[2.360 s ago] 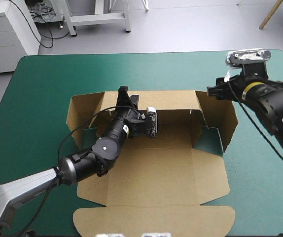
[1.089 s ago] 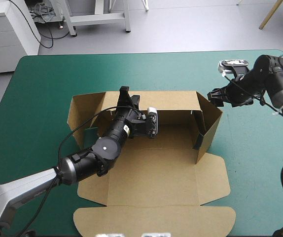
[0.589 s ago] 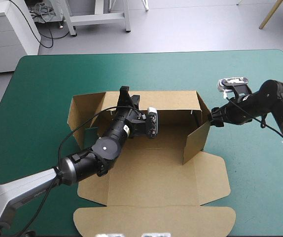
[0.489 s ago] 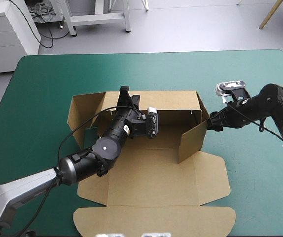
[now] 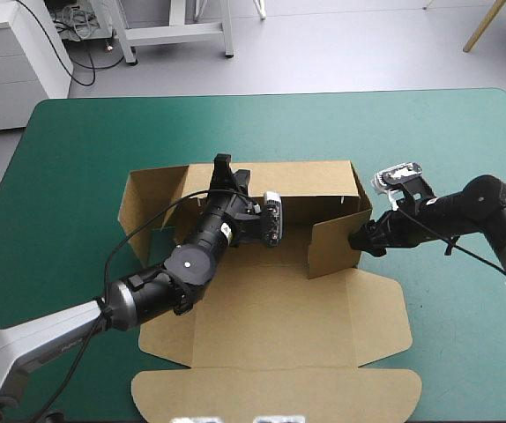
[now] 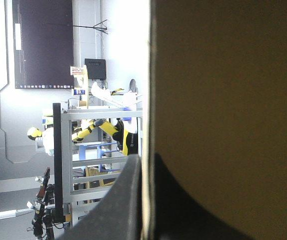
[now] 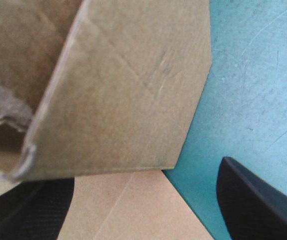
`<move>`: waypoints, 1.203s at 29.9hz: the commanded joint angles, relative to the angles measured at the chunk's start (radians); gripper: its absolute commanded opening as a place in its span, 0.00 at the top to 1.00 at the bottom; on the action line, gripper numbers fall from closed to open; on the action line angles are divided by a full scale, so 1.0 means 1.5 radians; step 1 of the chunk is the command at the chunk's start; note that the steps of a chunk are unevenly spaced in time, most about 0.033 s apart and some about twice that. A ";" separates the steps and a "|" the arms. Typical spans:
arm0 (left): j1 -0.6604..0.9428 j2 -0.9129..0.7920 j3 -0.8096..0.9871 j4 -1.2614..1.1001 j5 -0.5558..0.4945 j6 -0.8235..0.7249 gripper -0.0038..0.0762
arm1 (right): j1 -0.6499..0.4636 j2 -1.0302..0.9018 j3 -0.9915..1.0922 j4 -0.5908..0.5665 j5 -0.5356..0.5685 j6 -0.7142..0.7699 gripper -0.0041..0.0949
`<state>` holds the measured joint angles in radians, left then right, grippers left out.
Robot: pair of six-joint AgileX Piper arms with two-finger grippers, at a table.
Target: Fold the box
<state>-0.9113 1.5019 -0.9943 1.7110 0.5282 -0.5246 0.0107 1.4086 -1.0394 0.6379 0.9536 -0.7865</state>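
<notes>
R gripper (image 5: 357, 239) open — touching box (image 5: 271, 308)

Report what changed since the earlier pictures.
The right gripper came in from the far right and swung the right flap of the box inward. The left gripper stayed shut on the back wall; the rest of the box lay as before.

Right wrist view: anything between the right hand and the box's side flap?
Nothing visible. The open right hand is at the raised flap of the box, seemingly touching it. Ahead of its fingers only the flap and the teal-green cover show.
</notes>
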 commanded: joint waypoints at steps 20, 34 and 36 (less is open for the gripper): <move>-0.001 -0.026 -0.024 0.066 0.014 -0.004 0.96 | 0.260 -0.125 0.181 0.032 -0.543 0.147 0.23; -0.001 -0.026 -0.024 0.066 -0.001 -0.005 0.96 | 0.286 -0.139 0.186 0.032 -0.562 0.177 0.58; -0.001 -0.026 -0.024 0.066 -0.001 -0.013 0.96 | 0.286 -0.139 0.186 0.032 -0.558 0.177 0.70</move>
<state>-0.9048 1.5019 -0.9950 1.7081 0.5526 -0.5256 0.4314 1.2340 -0.7300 0.6742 0.1535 -0.5170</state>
